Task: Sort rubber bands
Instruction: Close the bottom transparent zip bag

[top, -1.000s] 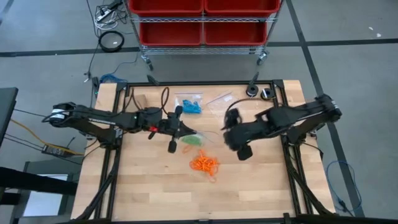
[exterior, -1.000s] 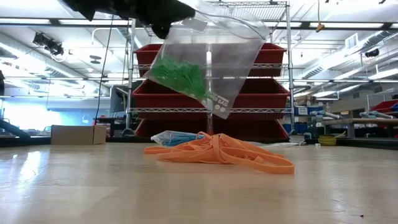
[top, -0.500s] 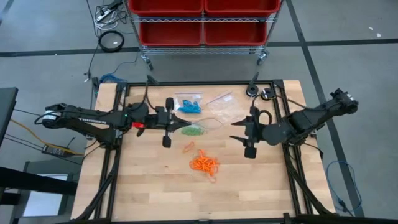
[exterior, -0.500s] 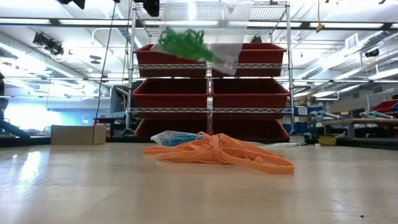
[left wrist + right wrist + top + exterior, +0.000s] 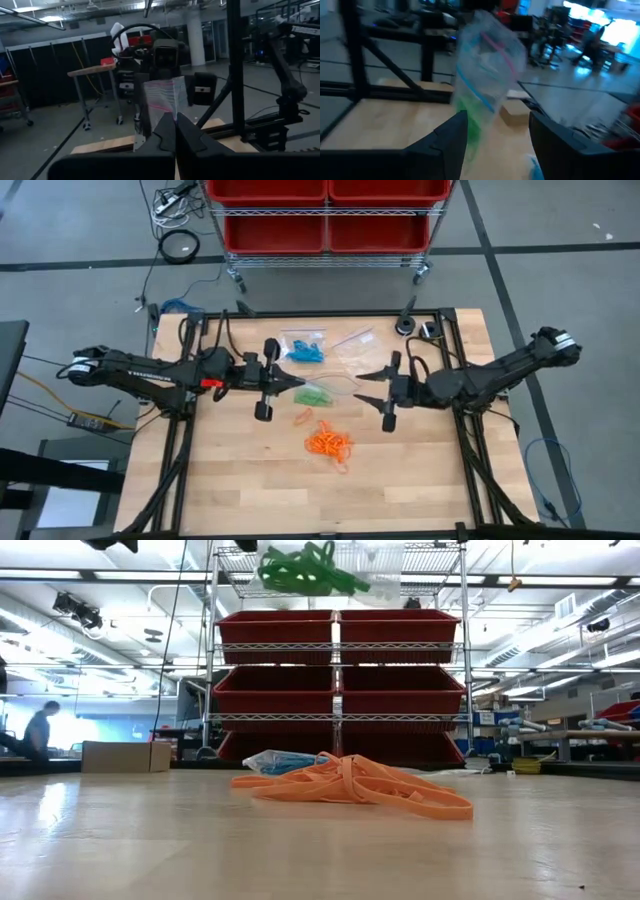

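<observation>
A pale wooden table [image 5: 250,470] framed by black rails stands on a grey floor before a wire rack of red bins [image 5: 325,215]. The left gripper [image 5: 290,383], pinched closed, holds a clear zip bag [image 5: 330,387] of green rubber bands [image 5: 314,393] above the table's middle. The right gripper [image 5: 366,387] faces it, fingers spread wide, just beside the bag. Orange rubber bands [image 5: 328,443] lie heaped nearby; blue rubber bands [image 5: 306,350] lie bagged farther back.

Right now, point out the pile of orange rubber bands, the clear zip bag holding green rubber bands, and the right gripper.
pile of orange rubber bands [image 5: 328,444], high view, middle of the heap.
clear zip bag holding green rubber bands [image 5: 316,393], high view, its green-filled part.
right gripper [image 5: 358,387], high view, between its fingertips.
</observation>
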You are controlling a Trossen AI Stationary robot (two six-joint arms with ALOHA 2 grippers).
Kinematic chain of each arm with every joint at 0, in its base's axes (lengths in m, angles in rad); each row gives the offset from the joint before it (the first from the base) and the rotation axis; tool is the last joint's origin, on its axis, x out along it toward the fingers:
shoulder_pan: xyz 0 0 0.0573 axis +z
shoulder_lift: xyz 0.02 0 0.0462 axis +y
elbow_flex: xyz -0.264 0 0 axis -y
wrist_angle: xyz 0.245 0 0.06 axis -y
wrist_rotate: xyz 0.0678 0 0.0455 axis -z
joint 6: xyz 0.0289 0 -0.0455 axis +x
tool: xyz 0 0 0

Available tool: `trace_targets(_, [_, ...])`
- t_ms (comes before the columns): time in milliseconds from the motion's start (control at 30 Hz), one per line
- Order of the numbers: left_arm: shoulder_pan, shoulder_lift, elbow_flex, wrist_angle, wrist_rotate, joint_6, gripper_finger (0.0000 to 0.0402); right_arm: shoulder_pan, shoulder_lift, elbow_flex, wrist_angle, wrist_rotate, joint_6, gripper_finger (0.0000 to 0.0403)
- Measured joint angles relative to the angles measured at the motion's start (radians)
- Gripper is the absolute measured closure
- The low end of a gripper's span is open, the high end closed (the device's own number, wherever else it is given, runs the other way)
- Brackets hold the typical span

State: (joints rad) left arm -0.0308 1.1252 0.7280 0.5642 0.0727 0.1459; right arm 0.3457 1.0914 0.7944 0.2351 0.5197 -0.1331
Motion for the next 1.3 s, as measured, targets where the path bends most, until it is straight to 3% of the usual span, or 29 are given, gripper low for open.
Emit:
trace_targets(333, [-0.004,0.0,0.0,0.001,-0.009,0.0,0.0401,-0.03,0.036,0.0,0.138,-0.122,-0.033,0.023])
trace_targets(633, [-0.004,0.001,0.0,0.017,-0.01,-0.001,0.0401,-0.03,0.036,0.0,0.158,-0.131,-0.052,0.0249])
trace_targets(1300, [-0.004,0.001,0.0,0.013,-0.002,-0.007,0.0402,-0.03,0.036,0.0,0.179,-0.131,-0.113,0.0372])
